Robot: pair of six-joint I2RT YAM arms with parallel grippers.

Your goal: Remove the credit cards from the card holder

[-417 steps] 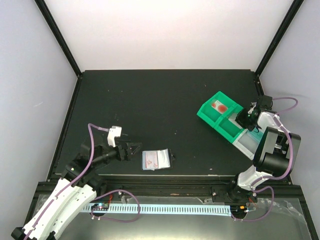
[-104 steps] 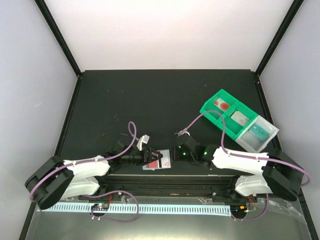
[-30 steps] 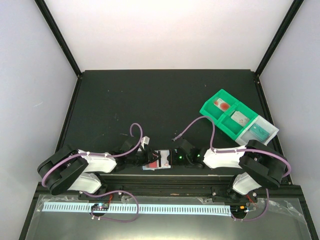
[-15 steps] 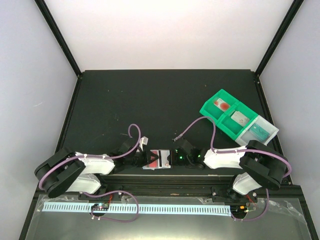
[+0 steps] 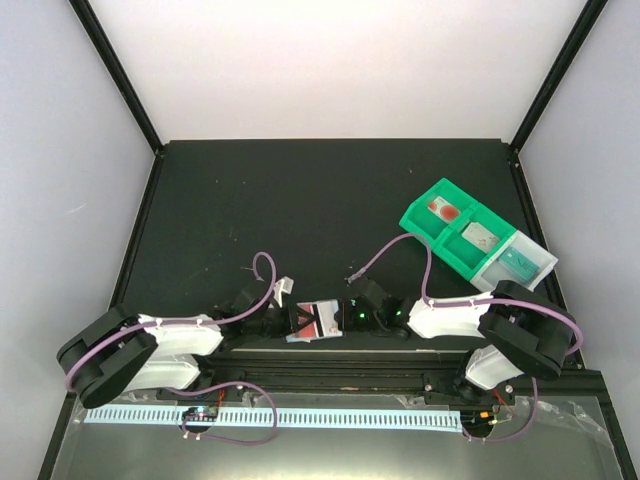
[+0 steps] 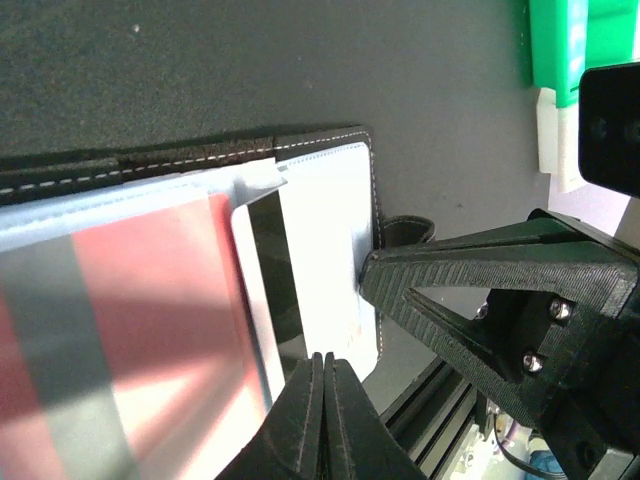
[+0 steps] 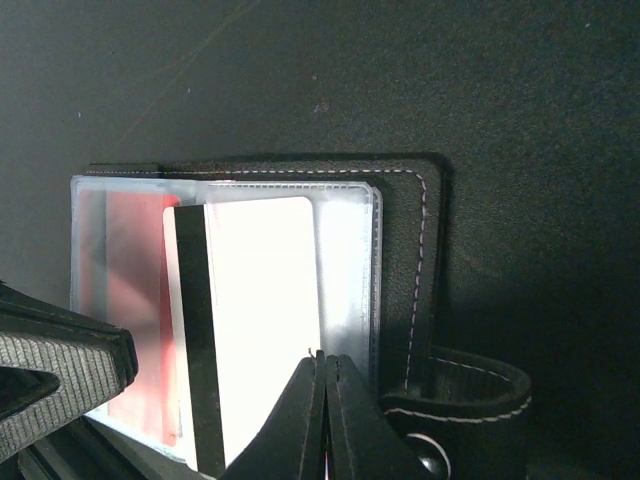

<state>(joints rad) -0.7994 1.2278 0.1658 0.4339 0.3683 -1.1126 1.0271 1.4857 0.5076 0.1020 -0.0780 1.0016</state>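
Top external: card holder (image 5: 318, 320), black stitched bifold, open and flat at the bench (image 5: 300, 220) near edge. My left fingers (image 5: 297, 320) sit at its 9 o'clock and my right fingers (image 5: 343, 318) at its 3 o'clock, both pairs closed and equally near. Right wrist: white card (image 7: 262, 320), glossy plastic with a black stripe, long axis 12 to 6, apparently part-way out of the clear pocket (image 7: 345, 290). Red card (image 7: 130, 290) lies behind film at its 9 o'clock. I cannot tell whether my left pair pinches a card edge.
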